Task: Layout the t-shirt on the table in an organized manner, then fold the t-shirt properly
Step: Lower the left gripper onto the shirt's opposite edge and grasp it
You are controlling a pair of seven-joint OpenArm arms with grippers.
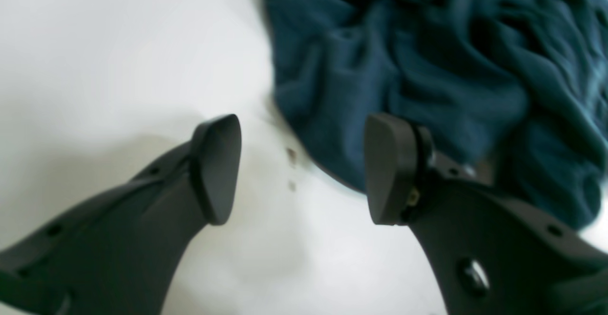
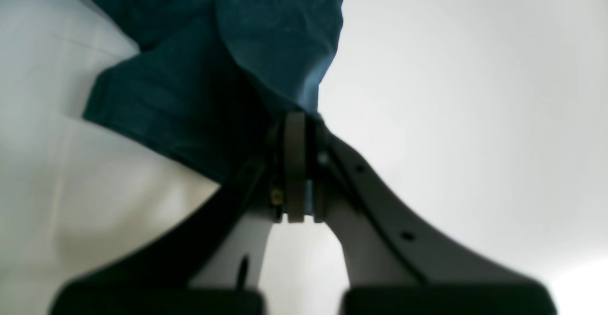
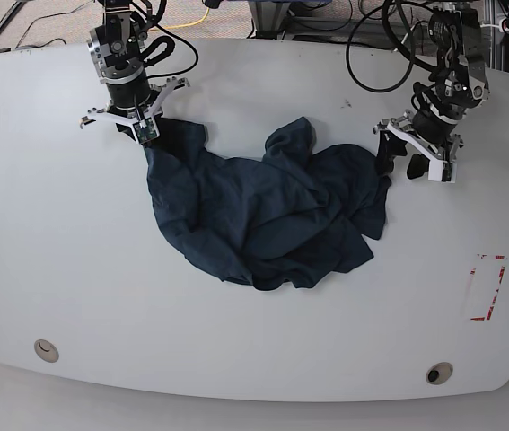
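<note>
on the white worktop (image 3: 57, 233), crumpled mid-surface, soft limp dark blue t-shirt (image 3: 254, 224), best taken at hem corners or shoulders; right claw (image 2: 295, 163) clenched on a cloth edge, left claw (image 1: 302, 167) released beside the other edge.

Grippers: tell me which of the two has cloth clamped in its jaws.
The right gripper, on the base view's left, is shut on an edge of the t-shirt. The left gripper stands open beside the cloth, holding nothing.
</note>
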